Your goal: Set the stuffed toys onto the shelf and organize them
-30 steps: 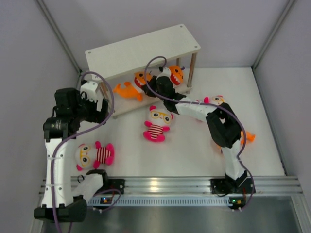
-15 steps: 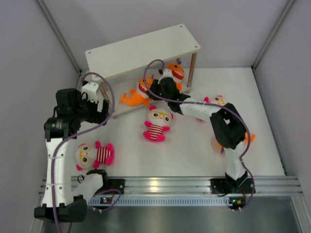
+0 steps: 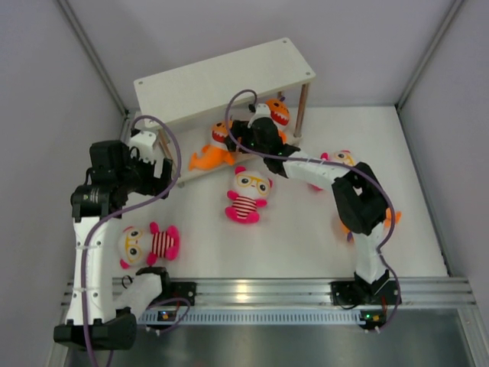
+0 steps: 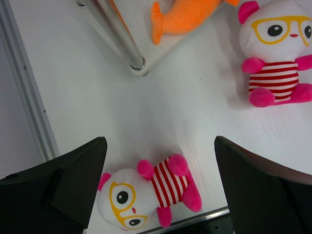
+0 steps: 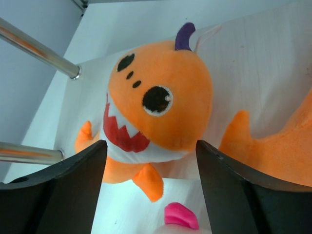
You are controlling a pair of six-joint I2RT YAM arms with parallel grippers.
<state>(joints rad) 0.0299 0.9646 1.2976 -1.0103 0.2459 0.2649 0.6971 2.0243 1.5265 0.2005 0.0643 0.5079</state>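
Note:
The shelf [image 3: 221, 80] stands at the back of the table. On its lower board an orange shark [image 5: 161, 107] sits upright, facing my right gripper [image 5: 150, 152]. That gripper [image 3: 252, 131] is open, a finger on each side of the shark's belly without touching it. A second shark [image 3: 210, 153] lies on the same board to the right. My left gripper [image 4: 160, 146] hangs open above a striped doll [image 4: 146, 192] lying near the front rail. Another doll [image 3: 246, 195] sits mid-table. A third doll [image 3: 338, 158] and a third shark [image 3: 391, 218] are partly hidden behind the right arm.
A metal shelf post [image 4: 119, 34] and the lower board's corner stand close ahead of the left gripper. The top board overhangs the sharks. Grey walls close in on both sides, and an aluminium rail [image 3: 252, 290] runs along the near edge.
My right gripper has opened and let go of the upright shark, which now rests on the lower board. The lying shark shifted slightly. The left arm has barely moved.

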